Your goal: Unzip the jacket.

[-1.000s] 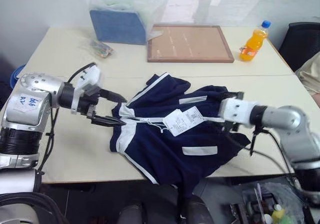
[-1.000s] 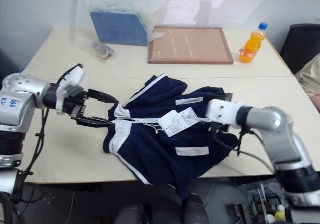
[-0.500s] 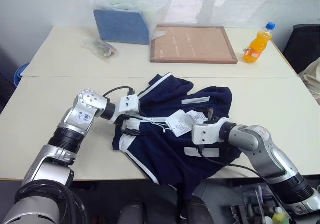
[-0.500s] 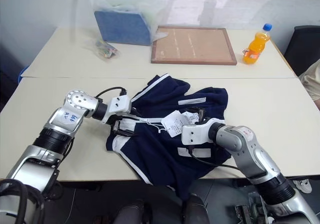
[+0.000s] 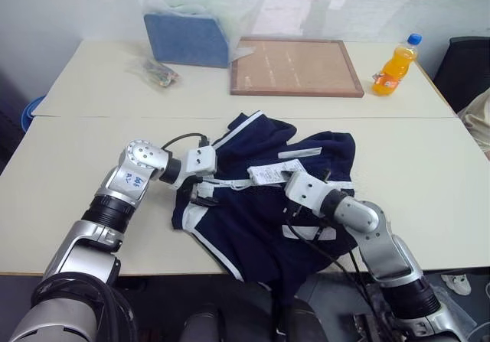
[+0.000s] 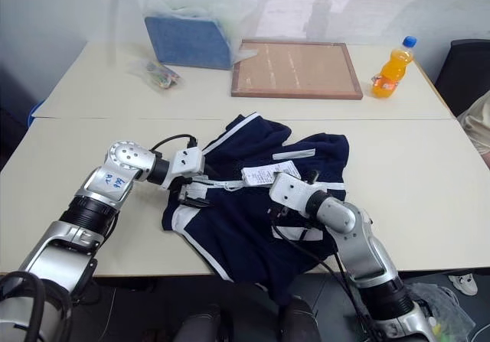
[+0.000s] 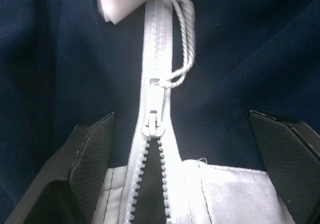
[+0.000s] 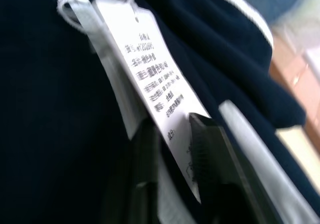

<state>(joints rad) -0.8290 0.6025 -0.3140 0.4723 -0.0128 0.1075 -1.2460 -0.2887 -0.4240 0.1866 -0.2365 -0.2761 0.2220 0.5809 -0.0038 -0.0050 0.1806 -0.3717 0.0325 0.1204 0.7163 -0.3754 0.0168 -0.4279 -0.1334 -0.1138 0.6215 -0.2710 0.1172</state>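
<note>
The navy jacket (image 5: 253, 219) lies crumpled on the table, its white zipper (image 7: 156, 58) running across the chest. My left gripper (image 5: 202, 191) rests at the collar end, open. Its two black fingers (image 7: 90, 156) stand on either side of the zipper slider (image 7: 152, 128) without touching it. Below the slider the teeth are parted a little. A cord runs from the slider to a white paper tag (image 8: 150, 78). My right gripper (image 8: 175, 159) sits mid-chest on the jacket, closing on the lower end of that tag (image 5: 266, 175).
At the back of the table stand a blue box-shaped bag (image 5: 187, 40), a wood-framed board (image 5: 295, 66), an orange drink bottle (image 5: 394, 65) and a small wrapped packet (image 5: 157, 73). A black chair (image 5: 463, 66) is at the far right. The jacket hangs over the table's near edge.
My right gripper moved left across the jacket and is closing on the paper tag, which shifted. The left gripper came down onto the collar earlier and has stayed there, open.
</note>
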